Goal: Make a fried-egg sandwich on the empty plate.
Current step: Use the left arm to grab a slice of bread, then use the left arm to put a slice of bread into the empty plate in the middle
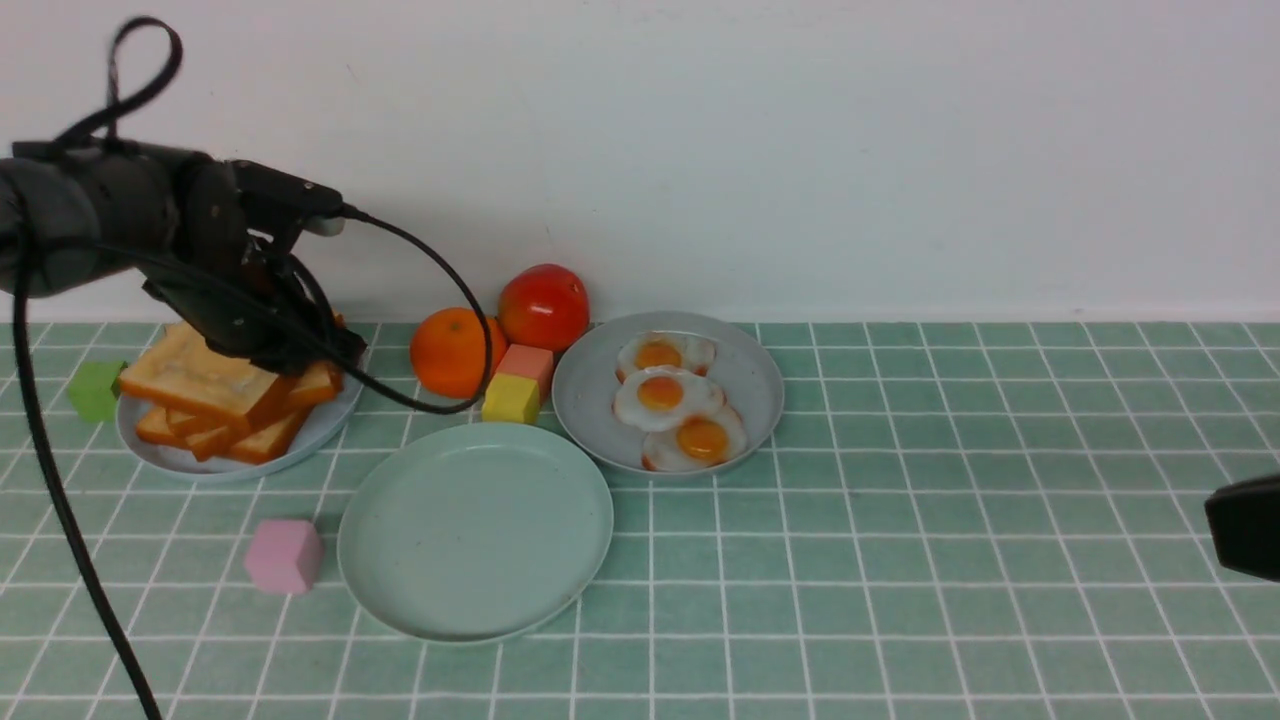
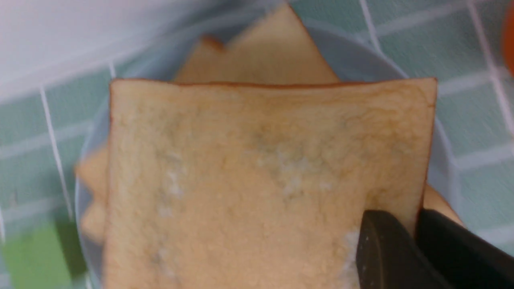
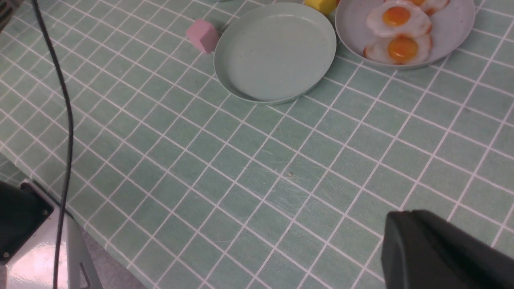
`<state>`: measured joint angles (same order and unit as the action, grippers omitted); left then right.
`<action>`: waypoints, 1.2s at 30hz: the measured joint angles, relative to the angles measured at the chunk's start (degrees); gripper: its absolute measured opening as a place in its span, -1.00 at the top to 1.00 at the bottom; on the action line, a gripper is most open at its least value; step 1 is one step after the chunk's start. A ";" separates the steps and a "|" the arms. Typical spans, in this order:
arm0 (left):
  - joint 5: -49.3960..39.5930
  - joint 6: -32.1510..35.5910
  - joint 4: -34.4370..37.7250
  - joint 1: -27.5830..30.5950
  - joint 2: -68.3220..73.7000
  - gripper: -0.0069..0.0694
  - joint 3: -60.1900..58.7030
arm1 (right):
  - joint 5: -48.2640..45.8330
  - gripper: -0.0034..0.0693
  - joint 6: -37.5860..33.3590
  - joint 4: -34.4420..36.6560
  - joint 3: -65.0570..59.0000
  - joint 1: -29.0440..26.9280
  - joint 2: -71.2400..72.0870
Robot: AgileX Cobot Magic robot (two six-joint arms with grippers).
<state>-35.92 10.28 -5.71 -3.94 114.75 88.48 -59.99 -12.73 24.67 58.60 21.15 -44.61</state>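
Above green tiles (image 1: 900,500), left jaws clamp the top toast slice (image 2: 261,168); right jaws are shut.

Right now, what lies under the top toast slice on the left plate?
Corners of more toast slices stick out beneath the top toast slice, on the grey-blue plate. Their middles are covered, so I cannot count them.

The left gripper (image 2: 413,257) is seen in black, set against a tan toast slice (image 2: 265,180) edged in orange-brown. Under the gripper a pale grey-blue plate (image 2: 361,56) is shown, on a green cloth (image 1: 900,560) gridded with white lines. To the gripper's right a plain mint-green plate (image 1: 475,530) is noted; farther right, white eggs (image 1: 660,395) with orange yolks.
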 joint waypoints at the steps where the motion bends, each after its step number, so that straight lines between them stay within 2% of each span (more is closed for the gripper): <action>1: -2.03 -0.59 0.32 -0.55 -1.53 0.62 -0.02 | -0.11 0.86 -0.16 0.00 0.00 0.00 0.00; 6: -11.13 -5.29 0.75 -7.82 -11.15 0.63 -2.27 | -0.64 0.85 -1.62 0.00 0.00 0.00 0.00; 7: -11.30 -5.43 0.81 -8.70 -11.53 0.63 -2.56 | -0.64 0.85 -1.69 0.00 0.00 0.00 0.00; 10: -12.22 -8.42 1.38 -16.90 -16.23 0.64 -9.35 | -1.19 0.85 -2.14 0.00 0.00 0.00 0.00; 15: -9.42 -10.28 0.41 -24.59 -16.41 0.64 -16.50 | -1.85 0.84 -2.21 0.05 0.00 0.00 0.00; 18: -5.36 -10.28 -1.30 -26.55 -14.85 0.64 -17.81 | -1.90 0.83 -2.21 0.05 0.00 0.00 0.00; 26: 0.97 -10.28 -3.55 -26.68 -10.23 0.65 -18.07 | -1.90 0.73 -2.15 0.05 0.00 0.00 0.00; 30: 1.47 -10.28 -3.59 -26.68 -9.25 0.38 -18.07 | -1.84 0.46 -2.15 -0.52 0.00 0.00 0.00; 31: 1.48 -10.28 -3.59 -26.68 -9.25 0.34 -18.07 | -1.77 0.46 -2.15 -0.51 0.00 0.00 0.00; 32: 1.89 -10.28 -3.16 -26.68 -9.34 0.10 -18.07 | -1.20 0.26 -2.15 -0.65 0.00 0.00 0.00; 36: 0.65 -10.28 0.66 -26.68 -12.10 -0.35 -17.85 | 1.46 -0.04 -1.79 -0.40 0.00 0.00 -0.78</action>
<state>-35.27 0.00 -5.05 -30.62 102.65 70.63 -58.53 -14.53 24.26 58.60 21.15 -45.38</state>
